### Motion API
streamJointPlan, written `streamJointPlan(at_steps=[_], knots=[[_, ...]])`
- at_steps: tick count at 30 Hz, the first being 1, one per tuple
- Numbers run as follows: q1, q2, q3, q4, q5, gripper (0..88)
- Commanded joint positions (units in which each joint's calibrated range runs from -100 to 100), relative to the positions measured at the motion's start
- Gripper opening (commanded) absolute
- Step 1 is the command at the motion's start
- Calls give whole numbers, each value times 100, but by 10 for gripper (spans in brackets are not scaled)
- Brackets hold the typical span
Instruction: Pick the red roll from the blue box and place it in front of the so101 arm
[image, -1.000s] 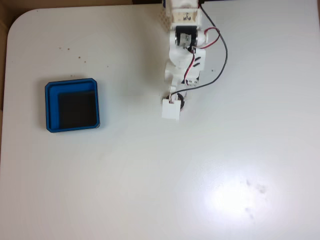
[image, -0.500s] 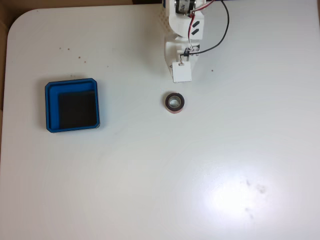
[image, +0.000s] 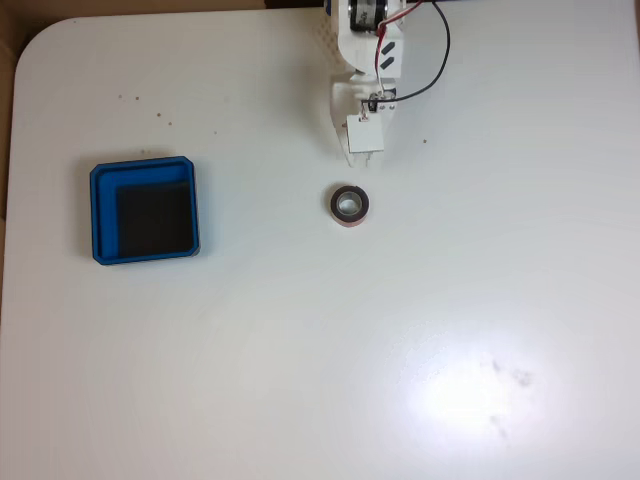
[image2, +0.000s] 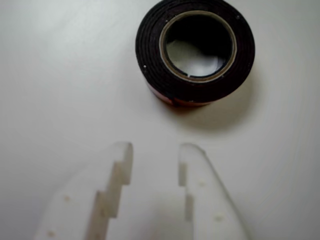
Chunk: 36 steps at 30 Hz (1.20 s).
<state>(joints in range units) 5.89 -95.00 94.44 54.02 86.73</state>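
The red roll (image: 349, 205) lies flat on the white table just below the so101 arm (image: 366, 45) in the fixed view, hollow core facing up. In the wrist view the red roll (image2: 195, 52) shows a dark rim and a strip of red at its lower side. My gripper (image: 363, 152) hovers a short way above the roll in the fixed view, clear of it. Seen from the wrist, my gripper (image2: 156, 155) is nearly shut, its two white fingers slightly apart with nothing between them. The blue box (image: 96, 215) sits far left with its black floor bare.
The white table (image: 400, 330) stretches wide below and right of the roll, with a bright glare patch at lower right. Its rounded corner and edge run along the upper left. Red and black wires (image: 440, 50) loop off the arm.
One second ago the gripper sat down over the roll. It has since drawn back toward the arm's base at the top, leaving the roll uncovered on the table.
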Motion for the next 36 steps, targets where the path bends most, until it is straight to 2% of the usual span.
streamJointPlan(at_steps=[1,6,25,29,36], knots=[[-47,-391,161,-114,31,72],[-320,-391,556,-97,31,72],[-320,-374,556,-39,4,60],[-320,-374,547,-39,31,16],[-320,-374,547,-39,31,7]])
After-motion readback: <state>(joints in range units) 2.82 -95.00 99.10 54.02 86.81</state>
